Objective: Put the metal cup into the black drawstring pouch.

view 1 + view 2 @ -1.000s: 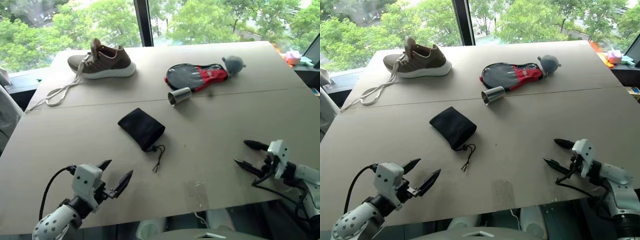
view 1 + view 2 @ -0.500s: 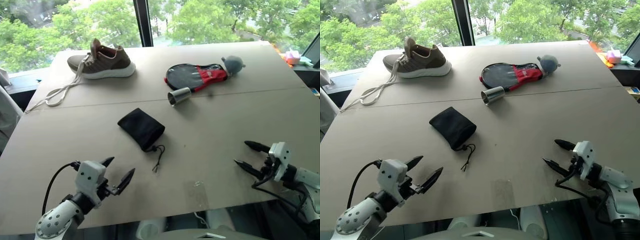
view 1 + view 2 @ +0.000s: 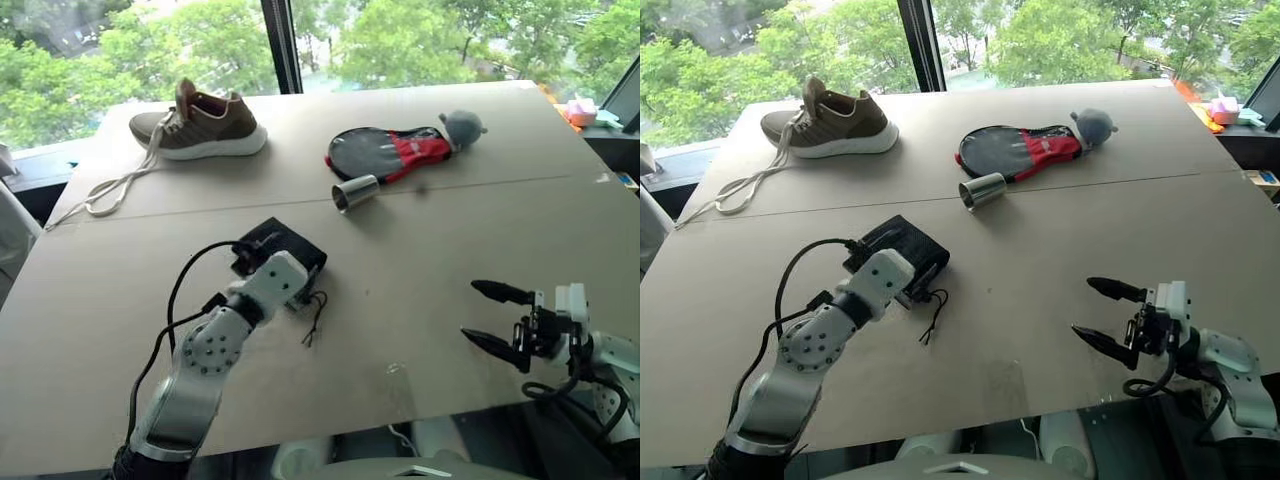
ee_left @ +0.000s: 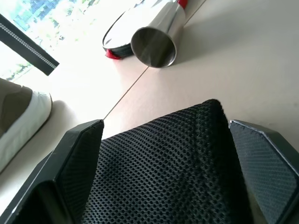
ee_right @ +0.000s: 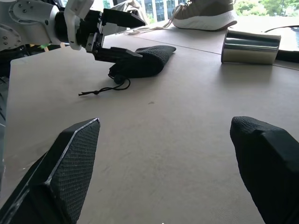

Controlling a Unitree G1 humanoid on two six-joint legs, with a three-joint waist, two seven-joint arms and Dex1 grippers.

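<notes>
The black drawstring pouch (image 3: 922, 252) lies flat at mid-table, its cord (image 3: 316, 320) trailing toward the front edge. My left gripper (image 4: 166, 126) is open and straddles the pouch (image 4: 163, 168), one finger on each side. The right wrist view shows the same left gripper (image 5: 127, 35) at the pouch's (image 5: 147, 60) cord end. The metal cup (image 3: 357, 192) lies on its side just beyond the pouch, its open mouth (image 4: 152, 46) facing my left gripper. My right gripper (image 3: 470, 311) hovers open and empty near the front right of the table.
A brown shoe (image 3: 203, 125) with long loose laces (image 3: 100, 192) sits at the far left. A black-and-red paddle case (image 3: 390, 152) and a grey plush ball (image 3: 463, 126) lie right behind the cup. The table's front edge (image 3: 400, 425) runs close under both arms.
My left arm has swung forward and to the right from the front edge to the pouch, rolling its wrist. The right gripper has shifted slightly left and stays open.
</notes>
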